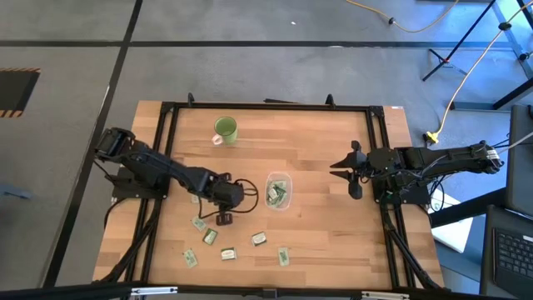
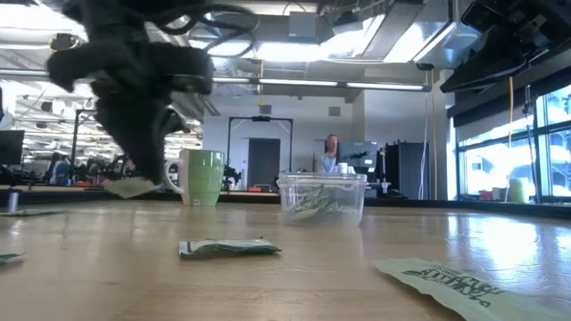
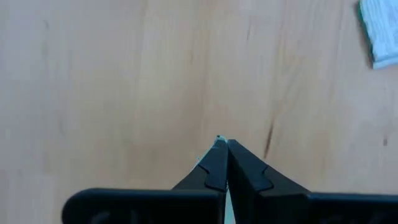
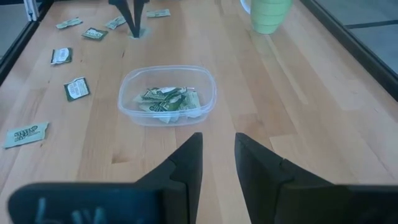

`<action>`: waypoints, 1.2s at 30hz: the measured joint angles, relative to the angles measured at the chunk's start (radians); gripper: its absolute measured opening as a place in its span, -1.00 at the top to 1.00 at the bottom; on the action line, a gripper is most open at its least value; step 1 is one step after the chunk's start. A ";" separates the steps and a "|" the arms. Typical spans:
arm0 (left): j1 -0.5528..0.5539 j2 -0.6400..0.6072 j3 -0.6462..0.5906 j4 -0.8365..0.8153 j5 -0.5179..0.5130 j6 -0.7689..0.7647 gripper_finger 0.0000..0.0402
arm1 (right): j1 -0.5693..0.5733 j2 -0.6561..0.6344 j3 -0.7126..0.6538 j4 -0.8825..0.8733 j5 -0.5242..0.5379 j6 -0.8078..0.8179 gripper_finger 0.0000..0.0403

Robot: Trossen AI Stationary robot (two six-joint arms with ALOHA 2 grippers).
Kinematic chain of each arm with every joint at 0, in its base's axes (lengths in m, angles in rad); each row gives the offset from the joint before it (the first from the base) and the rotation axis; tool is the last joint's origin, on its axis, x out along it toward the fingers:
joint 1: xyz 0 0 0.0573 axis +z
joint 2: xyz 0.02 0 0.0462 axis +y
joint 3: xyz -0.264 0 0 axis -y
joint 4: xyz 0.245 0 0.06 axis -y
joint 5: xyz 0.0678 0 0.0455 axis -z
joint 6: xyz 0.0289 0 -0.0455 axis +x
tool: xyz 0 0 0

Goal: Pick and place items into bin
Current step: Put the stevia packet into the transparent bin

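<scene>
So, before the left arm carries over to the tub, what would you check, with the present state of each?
1. Left claw shut on a packet: ok, a pale edge shows between the tips.
2. Packet off the table: ok, low view.
3. Tub upright, room inside: ok.
4. Mug off the path: ok.
5. Right claw open, waiting apart from the tub: ok.
6. Grip firmness: cannot tell.

Open-plan lab or office space.
Monitors [image 2: 357, 153], ceiling lights [image 2: 294, 52], windows [image 2: 517, 143] at 3 o'clock, cables [image 1: 450, 100] on floor.
</scene>
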 joint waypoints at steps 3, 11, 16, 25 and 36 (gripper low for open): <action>0.021 0.002 0.039 0.031 -0.002 0.066 0.99 | 0.000 0.000 0.000 0.000 0.000 -0.010 0.52; 0.136 0.006 0.140 0.264 0.058 0.282 0.99 | 0.000 0.000 0.000 0.001 0.000 -0.026 0.52; 0.180 0.048 0.225 0.248 0.061 0.410 0.99 | 0.000 0.000 0.000 0.002 0.000 -0.026 0.52; 0.214 0.273 0.443 0.154 0.156 0.536 0.98 | 0.000 0.001 -0.042 0.049 0.000 -0.045 0.52; 0.220 0.459 0.566 0.059 0.160 0.582 0.98 | 0.000 0.000 -0.078 0.066 0.000 -0.021 0.52</action>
